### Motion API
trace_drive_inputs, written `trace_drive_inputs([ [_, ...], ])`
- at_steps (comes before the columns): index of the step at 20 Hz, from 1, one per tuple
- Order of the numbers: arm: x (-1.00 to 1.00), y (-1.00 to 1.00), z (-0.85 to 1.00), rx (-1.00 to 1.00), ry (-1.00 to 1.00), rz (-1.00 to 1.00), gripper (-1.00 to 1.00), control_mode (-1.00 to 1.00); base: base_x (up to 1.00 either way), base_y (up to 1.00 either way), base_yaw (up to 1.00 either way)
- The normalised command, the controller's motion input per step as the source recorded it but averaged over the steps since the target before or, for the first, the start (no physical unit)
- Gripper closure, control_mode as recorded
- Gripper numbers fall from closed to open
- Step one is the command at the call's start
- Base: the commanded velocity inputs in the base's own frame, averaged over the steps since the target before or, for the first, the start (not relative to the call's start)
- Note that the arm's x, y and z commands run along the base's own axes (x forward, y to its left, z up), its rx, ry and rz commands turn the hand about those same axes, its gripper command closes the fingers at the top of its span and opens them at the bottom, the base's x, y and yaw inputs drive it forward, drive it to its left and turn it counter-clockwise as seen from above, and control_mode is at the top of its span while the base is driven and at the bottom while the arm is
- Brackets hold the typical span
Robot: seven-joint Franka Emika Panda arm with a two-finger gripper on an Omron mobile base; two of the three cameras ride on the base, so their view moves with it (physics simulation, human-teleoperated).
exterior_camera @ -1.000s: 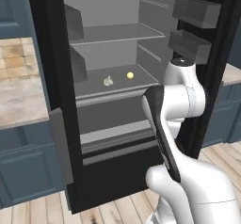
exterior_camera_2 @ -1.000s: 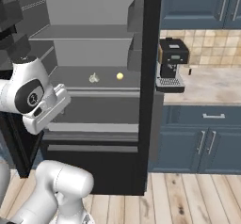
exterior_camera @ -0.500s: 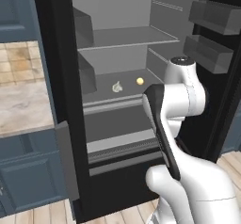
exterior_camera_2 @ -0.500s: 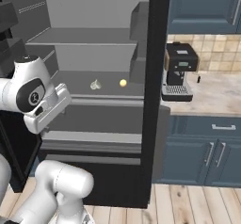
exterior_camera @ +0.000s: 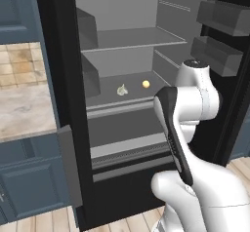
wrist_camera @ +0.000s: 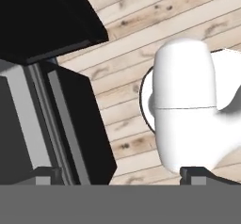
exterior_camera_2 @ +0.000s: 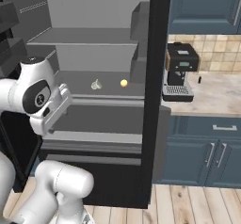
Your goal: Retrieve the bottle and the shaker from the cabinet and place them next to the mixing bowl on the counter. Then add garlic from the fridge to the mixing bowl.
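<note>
fridge point(exterior_camera: 63, 104): doors swung wide, shelves open to the front
bench point(exterior_camera: 24, 111): left of fridge
coffee machine point(exterior_camera_2: 181, 72): right of fridge
tool point(wrist_camera: 117, 173): jaws wide, empty, over floor by fridge base
garlic point(exterior_camera: 122, 89): mid fridge shelf, yellow ball point(exterior_camera: 145, 84) beside it

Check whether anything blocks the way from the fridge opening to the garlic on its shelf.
Nothing visible does. The garlic lies near the shelf's front in the open fridge, with only a small yellow ball beside it, apart. The gripper, open, points down at the wooden floor.
</note>
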Motion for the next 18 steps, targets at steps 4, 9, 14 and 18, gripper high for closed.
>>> trace_drive_inputs([
  [4,0.06,0.0,-0.05,-0.02,0.0,0.55,-1.0,-1.0,0.0,0.0,0.0],
  [9,0.07,0.0,0.0,-0.07,0.04,0.64,-1.0,-1.0,0.0,0.0,0.0],
  [14,0.15,0.0,-0.01,-0.18,0.09,0.64,-1.0,-1.0,0.0,0.0,0.0],
  [18,0.21,-0.02,-0.16,-0.1,0.0,0.67,-1.0,-1.0,0.0,0.0,0.0],
])
